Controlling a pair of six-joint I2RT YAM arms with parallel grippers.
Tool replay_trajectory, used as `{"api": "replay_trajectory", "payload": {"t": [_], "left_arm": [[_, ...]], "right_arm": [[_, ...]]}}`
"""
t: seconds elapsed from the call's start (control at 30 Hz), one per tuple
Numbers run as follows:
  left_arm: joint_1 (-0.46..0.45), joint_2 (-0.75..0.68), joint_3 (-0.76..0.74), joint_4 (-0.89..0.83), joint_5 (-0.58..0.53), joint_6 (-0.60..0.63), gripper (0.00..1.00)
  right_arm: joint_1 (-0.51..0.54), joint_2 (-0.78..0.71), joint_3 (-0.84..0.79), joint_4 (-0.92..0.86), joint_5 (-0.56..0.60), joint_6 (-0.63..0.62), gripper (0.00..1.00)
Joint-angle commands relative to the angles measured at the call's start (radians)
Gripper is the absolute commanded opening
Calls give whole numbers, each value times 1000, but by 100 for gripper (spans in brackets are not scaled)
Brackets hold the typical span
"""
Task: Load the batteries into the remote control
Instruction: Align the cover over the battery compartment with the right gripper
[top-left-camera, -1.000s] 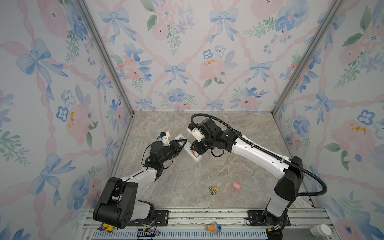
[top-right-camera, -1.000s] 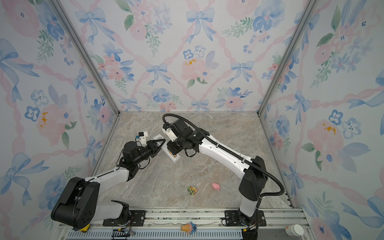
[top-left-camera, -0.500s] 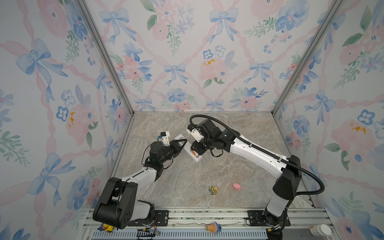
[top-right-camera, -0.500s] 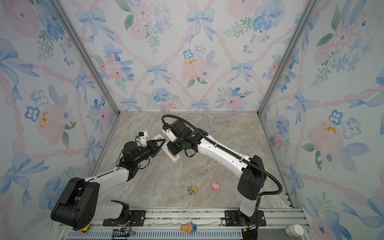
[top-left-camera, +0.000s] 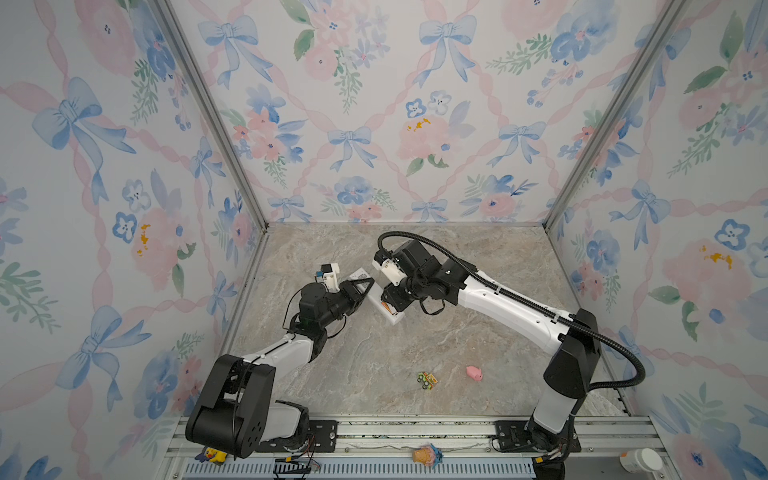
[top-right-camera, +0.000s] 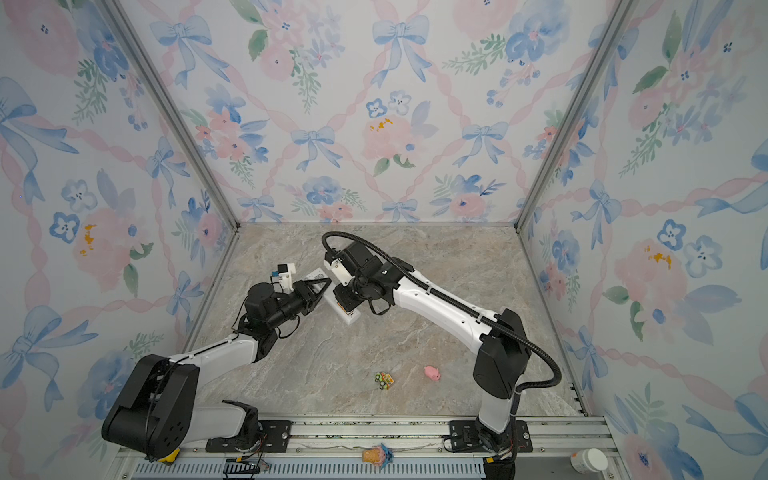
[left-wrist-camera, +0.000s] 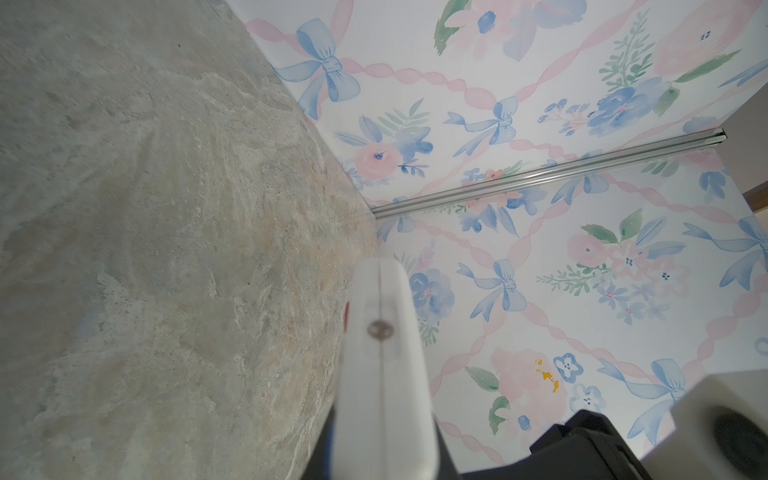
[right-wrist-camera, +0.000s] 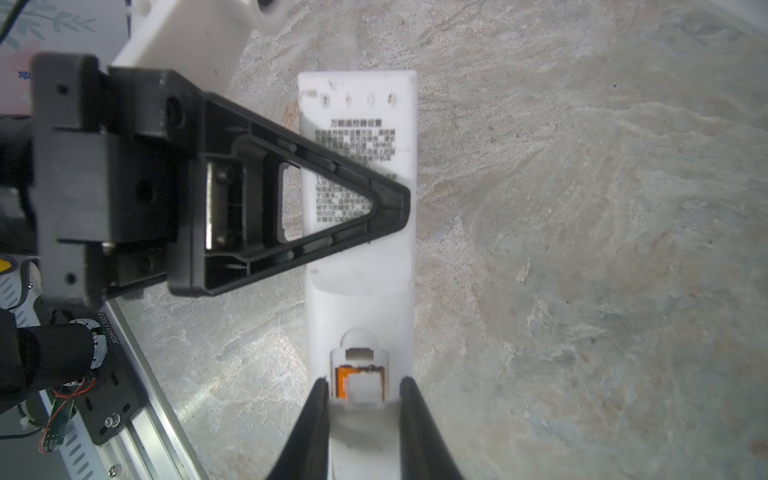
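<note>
Where the two arms meet left of the middle of the tabletop (top-left-camera: 478, 340), the remote control (right-wrist-camera: 361, 291) is held by the left pincer, its plain back with printed text turned upward. Over the open battery bay (right-wrist-camera: 360, 374), the small white battery cover is held by the right pincer (right-wrist-camera: 365, 395). One orange battery (right-wrist-camera: 341, 384) is lodged along one side of the bay. The slot beside it looks white.

Further along, the remote control is crossed by the left pincer (right-wrist-camera: 390, 203), which is pinched on it through its thickness. In the left wrist view its seamed edge (left-wrist-camera: 384, 374) is seen between dark fingers. The remote control is held clear of the tabletop.

The tabletop is patterned like mottled grey-beige stone and is enclosed by walls (top-left-camera: 374, 124) papered with blue bows and pink flowers. Near the front, well apart from the arms, a pink pig toy (top-left-camera: 473, 372) and a small toy car (top-left-camera: 427, 379) are seen.
</note>
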Motion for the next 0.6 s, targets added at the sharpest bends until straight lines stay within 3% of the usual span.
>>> {"api": "replay_trajectory", "payload": {"t": [0.0,0.57], "left_arm": [[-5,-20,-5,35,25,-16,0],[-6,-16,-8,46,23,-20,0]], "right_arm": [[15,16,-18,0,14,-17,11],[24,10,-37,-13,20,-23,11]]}}
